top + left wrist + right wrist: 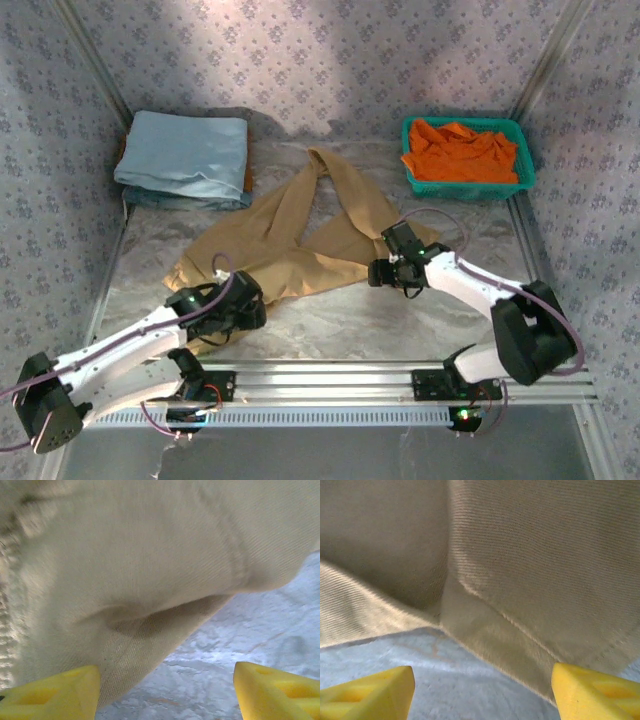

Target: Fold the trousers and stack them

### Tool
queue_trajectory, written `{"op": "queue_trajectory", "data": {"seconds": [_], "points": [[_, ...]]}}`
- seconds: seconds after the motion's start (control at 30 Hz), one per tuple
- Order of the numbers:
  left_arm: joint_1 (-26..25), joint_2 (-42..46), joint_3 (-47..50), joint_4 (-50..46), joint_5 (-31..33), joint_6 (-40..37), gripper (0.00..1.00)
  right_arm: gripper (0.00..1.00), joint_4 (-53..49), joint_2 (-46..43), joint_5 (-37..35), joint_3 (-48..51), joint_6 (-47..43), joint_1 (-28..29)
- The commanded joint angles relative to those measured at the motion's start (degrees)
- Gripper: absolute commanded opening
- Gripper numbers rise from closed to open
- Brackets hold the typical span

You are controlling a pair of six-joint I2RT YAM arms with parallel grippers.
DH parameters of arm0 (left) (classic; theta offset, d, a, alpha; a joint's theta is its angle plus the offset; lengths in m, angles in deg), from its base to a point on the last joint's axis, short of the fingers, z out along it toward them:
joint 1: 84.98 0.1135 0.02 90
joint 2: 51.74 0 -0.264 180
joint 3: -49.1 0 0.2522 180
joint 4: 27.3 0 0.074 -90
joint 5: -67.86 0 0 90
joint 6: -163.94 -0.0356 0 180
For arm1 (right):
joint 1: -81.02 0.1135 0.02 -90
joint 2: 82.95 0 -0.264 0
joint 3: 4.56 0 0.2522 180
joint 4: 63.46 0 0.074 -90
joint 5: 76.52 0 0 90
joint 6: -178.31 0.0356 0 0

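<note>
L gripper (238, 302) sits low at near-left edge of the tan trousers (290, 240). Its fingers (50, 695) are spread wide w/ nothing held, cloth edge right beside one finger. R gripper (388, 270) is at the near-right edge, also wide open & empty, stitched hem just ahead. Trousers lie rumpled mid table (350, 322), narrowing toward far centre. Prob soft, light, limp twill that will sag & drag, not slippery. Best pinch is at stitched hem edges, both sides together. Far left: folded light blue cloth (185, 155). Far right: green basket (470, 187) w/ orange garment (460, 150).
</note>
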Motion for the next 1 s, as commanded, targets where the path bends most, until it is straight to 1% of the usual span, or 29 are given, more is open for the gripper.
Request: {"op": "queue_trajectory", "data": {"seconds": [0.0,0.1,0.17,0.23,0.3,0.33,0.37,0.43,0.47,0.5,0.53,0.6,0.7,0.77,0.87,0.93,0.97], "points": [[-0.9,-2.2,3.1,3.6,2.3,1.6,0.72,0.74,3.0,3.9,-0.1,-2.3,-1.3,-0.8],[-1.0,-5.2,4.9,6.2,3.3,0.8,0.73,0.72,3.4,7.7,-1.6,-4.1,-2.2,-1.6],[-1.1,-7.7,5.7,6.5,3.1,0.1,0.73,0.66,3.9,10.0,-1.4,-4.9,-2.6,-2.4],[-1.2,-9.8,7.8,9.8,2.8,1.0,0.72,0.53,4.0,11.4,-1.8,-5.5,-2.6,-3.0],[-1.2,-12.0,9.1,11.0,2.7,2.7,0.67,0.31,3.6,11.4,-3.3,-5.5,-2.6,-3.2],[-1.2,-12.7,8.6,10.7,2.9,2.9,0.60,0.24,3.3,11.0,-4.1,-5.4,-2.4,-3.2],[-1.2,-13.2,8.3,10.7,3.2,3.3,0.50,0.16,2.9,10.1,-4.5,-5.2,-2.3,-3.3],[-1.2,-12.8,7.3,9.5,4.2,4.7,0.25,0.04,2.0,7.5,-4.9,-4.8,-2.2,-3.6],[-1.2,-11.9,6.9,9.3,4.3,4.5,0.14,0.00,1.3,5.5,-5.4,-4.4,-2.1,-3.5],[-1.2,-10.6,6.4,8.4,5.0,4.4,0.03,0.00,0.5,3.3,-6.0,-4.0,-2.0,-3.5],[-1.1,-9.1,5.7,7.3,5.9,4.3,0.00,0.00,-0.4,1.3,-6.6,-3.6,-1.7,-3.6],[-1.2,-4.2,3.7,2.0,7.7,3.3,0.00,0.00,-2.4,-4.1,-7.5,-3.0,-1.4,-3.7],[-1.2,5.0,-0.8,-4.4,8.6,0.9,0.00,0.00,-5.8,-12.7,-7.9,-2.5,-0.7,-3.8],[-1.2,9.5,-5.0,-8.5,8.9,-1.2,0.00,0.00,-8.9,-18.7,-8.7,-2.8,-0.1,-3.6],[-1.3,11.4,-13.3,-14.5,8.3,-5.3,0.00,0.00,-13.8,-26.8,-9.4,-3.7,0.8,-3.3],[-1.9,12.0,-17.7,-14.7,5.4,-8.9,0.00,0.00,-17.4,-32.4,-10.4,-4.9,1.5,-2.6],[-2.9,12.4,-20.3,-14.9,5.1,-9.9,0.00,0.00,-19.3,-35.4,-11.1,-5.9,1.9,-2.0]]}}
